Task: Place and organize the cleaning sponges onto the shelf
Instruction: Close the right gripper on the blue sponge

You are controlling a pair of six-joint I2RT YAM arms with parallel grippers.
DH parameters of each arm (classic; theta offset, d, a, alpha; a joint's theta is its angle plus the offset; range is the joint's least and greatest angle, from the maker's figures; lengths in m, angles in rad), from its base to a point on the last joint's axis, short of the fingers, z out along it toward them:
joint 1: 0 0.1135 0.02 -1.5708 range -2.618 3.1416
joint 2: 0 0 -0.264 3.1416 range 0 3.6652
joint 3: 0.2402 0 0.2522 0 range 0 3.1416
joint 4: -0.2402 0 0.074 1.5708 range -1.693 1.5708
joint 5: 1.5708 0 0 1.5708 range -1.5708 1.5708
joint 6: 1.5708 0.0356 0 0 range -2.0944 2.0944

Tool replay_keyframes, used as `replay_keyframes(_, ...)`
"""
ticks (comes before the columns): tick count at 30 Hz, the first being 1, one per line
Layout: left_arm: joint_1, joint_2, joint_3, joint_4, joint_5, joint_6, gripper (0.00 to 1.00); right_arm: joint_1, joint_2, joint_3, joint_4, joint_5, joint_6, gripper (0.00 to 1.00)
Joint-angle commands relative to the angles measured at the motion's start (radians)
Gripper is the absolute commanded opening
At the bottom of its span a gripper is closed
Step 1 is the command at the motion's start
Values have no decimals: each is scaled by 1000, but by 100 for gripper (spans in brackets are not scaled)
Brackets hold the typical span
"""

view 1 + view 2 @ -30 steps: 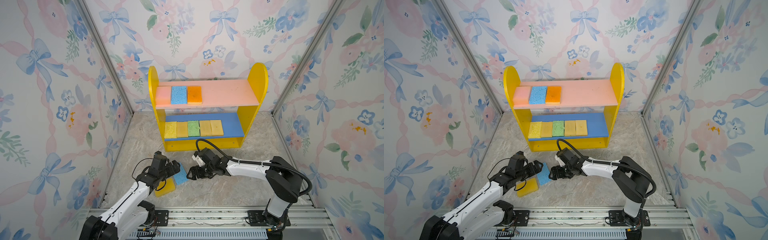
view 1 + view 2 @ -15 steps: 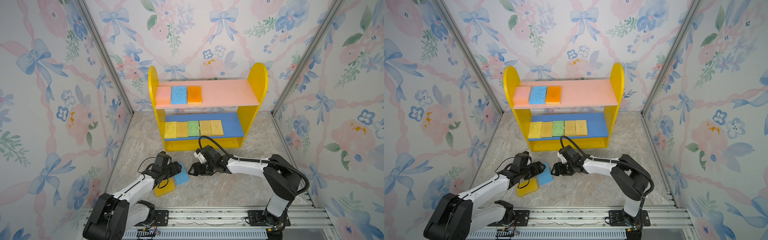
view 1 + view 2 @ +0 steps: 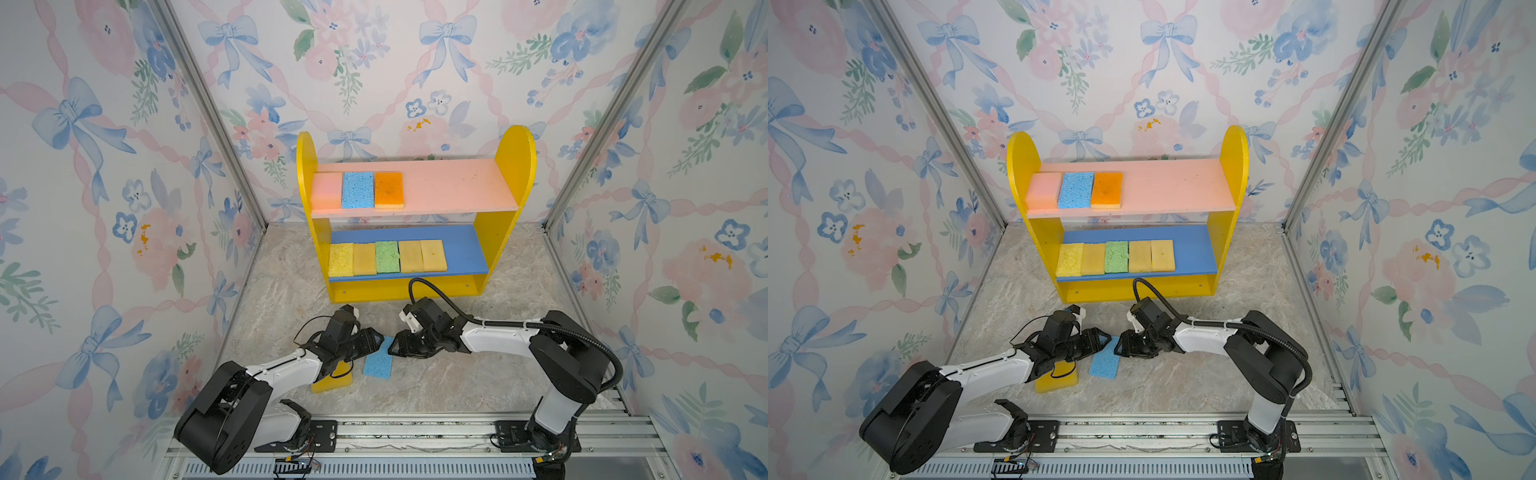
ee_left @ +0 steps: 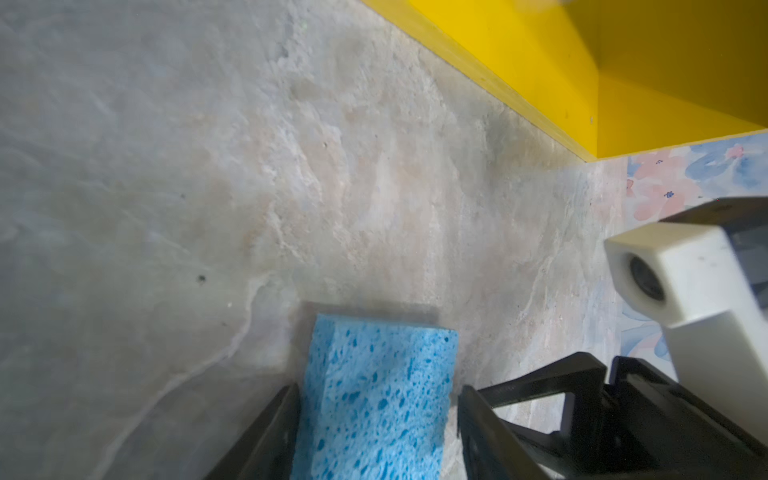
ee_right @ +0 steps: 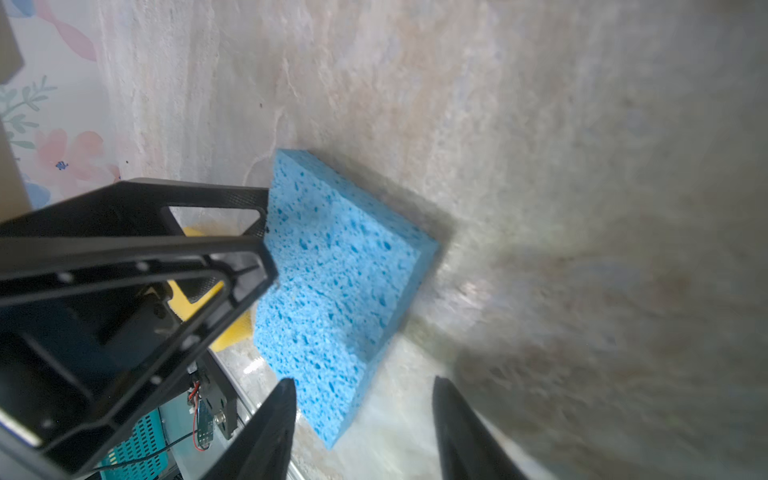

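Note:
A blue sponge (image 3: 379, 360) (image 3: 1105, 361) lies flat on the floor in front of the shelf (image 3: 513, 166) (image 3: 1233, 158). My left gripper (image 3: 376, 340) (image 4: 378, 390) is open and straddles its far end, one finger touching and the other a sliver off. My right gripper (image 3: 395, 348) (image 5: 365, 381) is open at the sponge's (image 5: 332, 282) far corner, gripping nothing. A yellow sponge (image 3: 332, 380) (image 3: 1057, 379) lies under the left arm. Pink (image 3: 326, 191), blue (image 3: 357, 189) and orange (image 3: 389, 190) sponges sit on the upper board. Several sponges (image 3: 386, 257) line the lower board.
The shelf's yellow base (image 4: 540, 62) stands just beyond both grippers. Flowered walls close in the left, right and back. A metal rail (image 3: 415, 432) runs along the front edge. The two grippers' fingertips almost meet over the blue sponge.
Both grippers' jaws have narrowed. My left gripper has pushed to the right along the blue sponge, which slid a little that way. The right gripper has dropped slightly towards it.

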Motion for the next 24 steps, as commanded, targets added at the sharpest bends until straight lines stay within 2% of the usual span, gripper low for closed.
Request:
replay_keyframes(1, -4, -19, -33, -36, 14, -27, 62, -3, -36, -32, 16, 31, 47, 51)
replay_keyframes(4, -3, -33, -44, -39, 26, -27, 59, -2, -15, -50, 50, 30, 76, 47)
replay_keyframes(9, -3, -38, -69, -38, 38, -25, 43, 13, 55, -47, 160, 0, 142, 41)
replay_keyframes(16, -4, -65, -80, -39, 40, -32, 42, 36, 115, 11, 137, 23, 161, 27)
replay_keyframes(20, -3, -66, -76, -38, 41, -30, 42, 37, 66, 33, 30, 100, 121, 16)
replay_keyframes(24, -3, -64, -55, -37, 46, -24, 47, 48, 7, 73, -86, 189, 62, 7)
